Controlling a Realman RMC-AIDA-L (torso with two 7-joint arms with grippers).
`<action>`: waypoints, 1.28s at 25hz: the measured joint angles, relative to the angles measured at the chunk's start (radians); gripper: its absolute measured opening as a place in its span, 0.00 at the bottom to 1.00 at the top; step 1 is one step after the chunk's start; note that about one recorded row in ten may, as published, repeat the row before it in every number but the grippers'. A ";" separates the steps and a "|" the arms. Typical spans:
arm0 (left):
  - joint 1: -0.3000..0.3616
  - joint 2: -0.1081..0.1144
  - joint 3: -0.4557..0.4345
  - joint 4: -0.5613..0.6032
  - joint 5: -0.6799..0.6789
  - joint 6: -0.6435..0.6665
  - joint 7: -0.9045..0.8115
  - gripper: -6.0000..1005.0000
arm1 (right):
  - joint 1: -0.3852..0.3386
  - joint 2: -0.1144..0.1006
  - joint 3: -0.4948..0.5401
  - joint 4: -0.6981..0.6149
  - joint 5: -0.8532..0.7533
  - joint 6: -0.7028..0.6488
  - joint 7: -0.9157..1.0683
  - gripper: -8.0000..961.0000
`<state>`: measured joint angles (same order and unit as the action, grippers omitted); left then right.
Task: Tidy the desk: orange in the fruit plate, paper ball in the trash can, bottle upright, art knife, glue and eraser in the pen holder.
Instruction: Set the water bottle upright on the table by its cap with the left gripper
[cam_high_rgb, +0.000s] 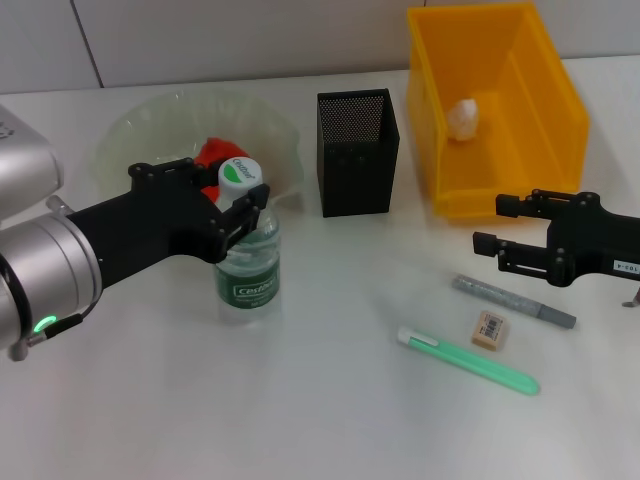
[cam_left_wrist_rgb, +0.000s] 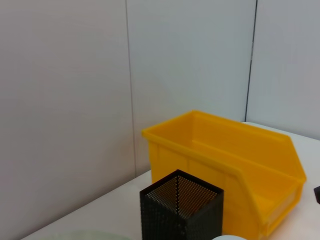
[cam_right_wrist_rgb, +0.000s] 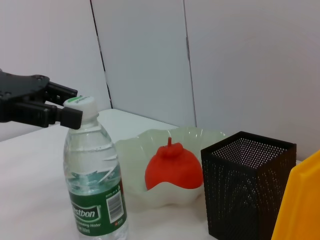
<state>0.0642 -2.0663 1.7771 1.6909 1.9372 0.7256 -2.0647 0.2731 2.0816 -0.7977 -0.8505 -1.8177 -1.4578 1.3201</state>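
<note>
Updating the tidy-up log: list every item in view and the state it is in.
bottle: upright, capped, on the table
left gripper: at the bottle's neck
orange: in the fruit plate
paper ball: in the trash can
pen holder: upright, contents not visible
eraser: flat on the table
green pen-like tool: lying on the table
grey stick: lying on the table
right gripper: above the table, holding nothing

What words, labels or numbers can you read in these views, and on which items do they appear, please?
"Cestbon": green label of the bottle, upright by the left gripper.
Cap print: too small to read.
Eraser label: a barcode, unreadable.
Right gripper tag: unreadable.
</note>
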 joint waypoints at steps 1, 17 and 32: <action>0.002 0.000 -0.001 0.001 0.000 0.000 0.000 0.49 | 0.000 0.000 0.000 0.002 0.000 0.000 -0.001 0.59; 0.051 0.002 -0.016 0.031 -0.001 0.001 0.000 0.51 | 0.005 0.000 0.002 0.010 0.000 0.001 -0.007 0.59; 0.085 0.002 -0.031 0.051 0.000 0.006 0.012 0.53 | 0.011 0.000 0.002 0.010 0.000 0.001 -0.006 0.58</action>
<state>0.1496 -2.0648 1.7461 1.7417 1.9371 0.7318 -2.0524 0.2838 2.0818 -0.7961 -0.8406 -1.8178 -1.4572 1.3137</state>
